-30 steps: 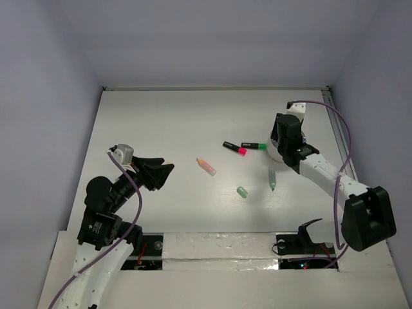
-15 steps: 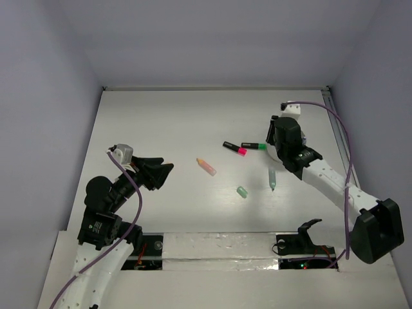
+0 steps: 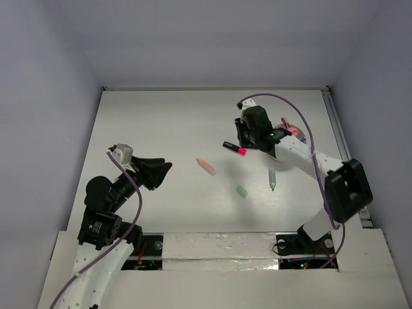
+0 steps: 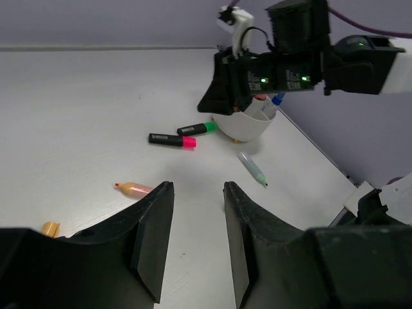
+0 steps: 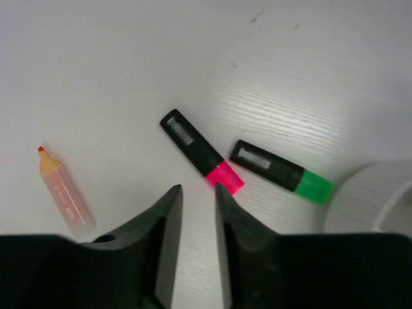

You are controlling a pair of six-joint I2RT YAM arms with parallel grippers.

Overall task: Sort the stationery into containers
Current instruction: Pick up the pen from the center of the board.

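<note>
Wide bare room is seen along the left edge of the table (image 3: 129,122). The left gripper (image 3: 166,168) is held over it, its jaws set well apart with nothing between them. The orange marker (image 3: 206,166) is found a little to its right, and farther on lie the mint eraser (image 3: 242,192) and the pale pen (image 3: 272,178). The pink marker (image 5: 201,151) lies just ahead of the right gripper (image 5: 198,188), whose jaws are parted only narrowly; nothing is gripped. The green marker (image 5: 283,172) is laid beside it, near the cup (image 5: 367,193) toward the right edge.
</note>
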